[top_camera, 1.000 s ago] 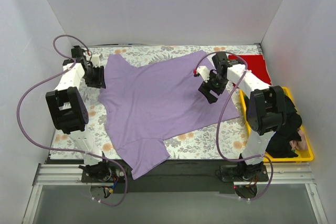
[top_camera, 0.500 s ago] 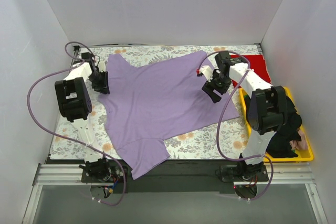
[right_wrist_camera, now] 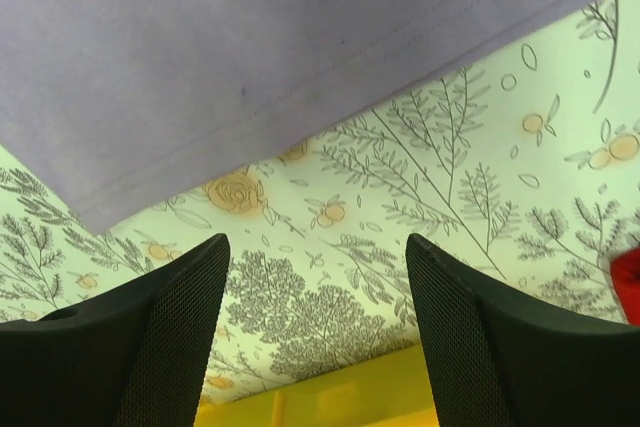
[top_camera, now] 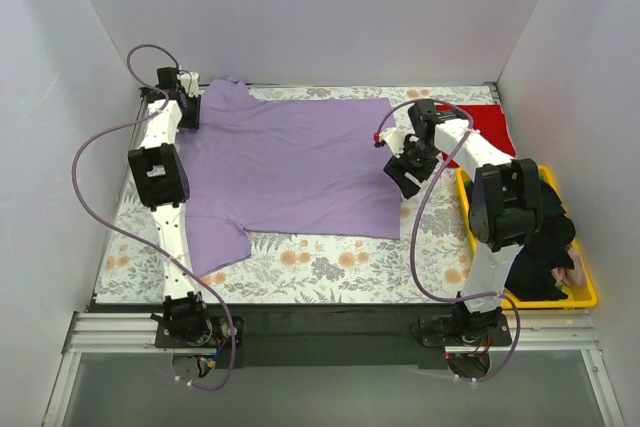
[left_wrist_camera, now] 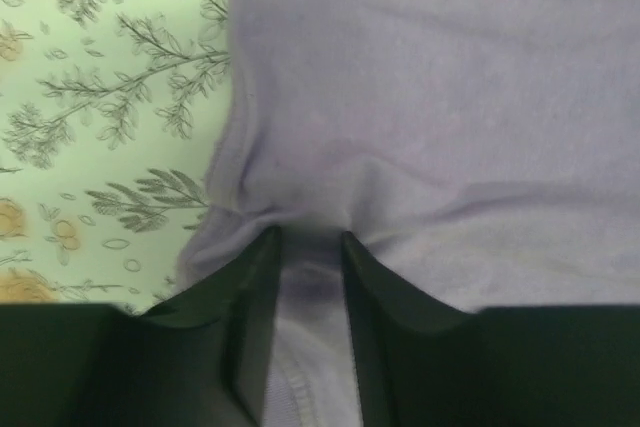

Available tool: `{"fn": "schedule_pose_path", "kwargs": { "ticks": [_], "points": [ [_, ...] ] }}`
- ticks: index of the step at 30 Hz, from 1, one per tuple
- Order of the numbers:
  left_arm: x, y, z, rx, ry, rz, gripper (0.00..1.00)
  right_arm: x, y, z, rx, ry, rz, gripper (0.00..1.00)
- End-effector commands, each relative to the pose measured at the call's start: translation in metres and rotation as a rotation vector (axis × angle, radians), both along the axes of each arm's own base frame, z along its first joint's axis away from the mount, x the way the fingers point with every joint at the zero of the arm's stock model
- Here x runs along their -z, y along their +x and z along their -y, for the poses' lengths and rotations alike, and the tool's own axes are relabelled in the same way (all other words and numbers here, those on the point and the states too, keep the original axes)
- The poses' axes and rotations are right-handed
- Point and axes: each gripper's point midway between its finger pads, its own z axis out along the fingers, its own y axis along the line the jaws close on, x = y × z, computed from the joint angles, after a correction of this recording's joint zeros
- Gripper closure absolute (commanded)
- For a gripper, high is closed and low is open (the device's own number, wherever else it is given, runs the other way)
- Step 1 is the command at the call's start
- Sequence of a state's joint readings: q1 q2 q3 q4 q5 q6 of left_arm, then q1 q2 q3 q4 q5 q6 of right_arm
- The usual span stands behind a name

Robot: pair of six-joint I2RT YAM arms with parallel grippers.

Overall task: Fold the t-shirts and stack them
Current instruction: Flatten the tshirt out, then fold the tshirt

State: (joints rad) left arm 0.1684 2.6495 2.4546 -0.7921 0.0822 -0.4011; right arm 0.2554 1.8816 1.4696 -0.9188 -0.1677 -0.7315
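Note:
The lavender-purple t-shirt lies spread flat on the floral cloth, one sleeve trailing toward the near left. My left gripper is at its far-left corner, opening to let go of its fabric. My right gripper is open and empty, hovering just off the shirt's right edge. The bright red t-shirt lies at the far right, partly hidden behind my right arm; a sliver of it shows in the right wrist view.
The grey-and-orange floral cloth covers the table. A yellow tray holding dark clothing stands at the right edge, and its rim shows in the right wrist view. White walls enclose the workspace.
My left gripper has pulled the purple shirt's corner to the far left, drawing the shirt back and flatter, off the near edge. My right gripper has stayed near the right edge.

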Motion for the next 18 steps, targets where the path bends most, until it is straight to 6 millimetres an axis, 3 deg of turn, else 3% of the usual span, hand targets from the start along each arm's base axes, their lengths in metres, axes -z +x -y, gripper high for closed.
{"fn": "schedule_pose_path", "kwargs": {
  "ticks": [1, 2, 3, 5, 6, 8, 9, 10, 11, 13, 15, 16, 18],
  "points": [
    [-0.04, 0.027, 0.0, 0.026, 0.059, 0.204, 0.66, -0.001, 0.006, -0.015, 0.019, 0.054, -0.024, 0.23],
    [-0.045, 0.021, 0.011, 0.072, -0.001, 0.209, 0.62, 0.0, 0.006, -0.017, 0.021, 0.066, -0.032, 0.26],
    [-0.088, 0.02, 0.016, 0.099, -0.019, 0.279, 0.6, -0.001, 0.007, -0.019, 0.021, 0.072, -0.03, 0.26],
    [-0.113, 0.003, 0.035, 0.188, -0.092, 0.295, 0.54, -0.008, 0.004, -0.026, 0.009, 0.089, -0.018, 0.27],
    [-0.152, -0.007, 0.04, 0.221, -0.091, 0.343, 0.52, -0.011, 0.003, -0.028, 0.005, 0.094, -0.013, 0.28],
    [-0.167, -0.039, 0.049, 0.3, -0.133, 0.302, 0.47, -0.022, -0.007, -0.037, -0.028, 0.111, 0.006, 0.29],
    [-0.172, -0.056, 0.055, 0.344, -0.169, 0.277, 0.47, -0.024, -0.012, -0.04, -0.043, 0.113, 0.011, 0.29],
    [-0.181, -0.092, 0.062, 0.377, -0.227, 0.2, 0.45, -0.025, -0.018, -0.045, -0.073, 0.112, 0.017, 0.29],
    [-0.183, -0.11, 0.053, 0.421, -0.236, 0.177, 0.37, -0.025, -0.03, -0.045, -0.092, 0.102, 0.018, 0.3],
    [-0.187, -0.162, 0.064, 0.479, -0.349, 0.085, 0.36, -0.029, -0.044, -0.053, -0.142, 0.092, 0.045, 0.32],
    [-0.185, -0.195, 0.053, 0.523, -0.362, 0.062, 0.34, -0.015, -0.062, -0.049, -0.171, 0.049, 0.028, 0.35],
    [-0.168, -0.221, 0.055, 0.512, -0.412, -0.013, 0.34, -0.013, -0.069, -0.055, -0.199, 0.041, 0.042, 0.39],
    [-0.172, -0.248, 0.046, 0.513, -0.382, -0.009, 0.34, 0.0, -0.082, -0.049, -0.219, -0.006, 0.031, 0.41]
  ]
}}
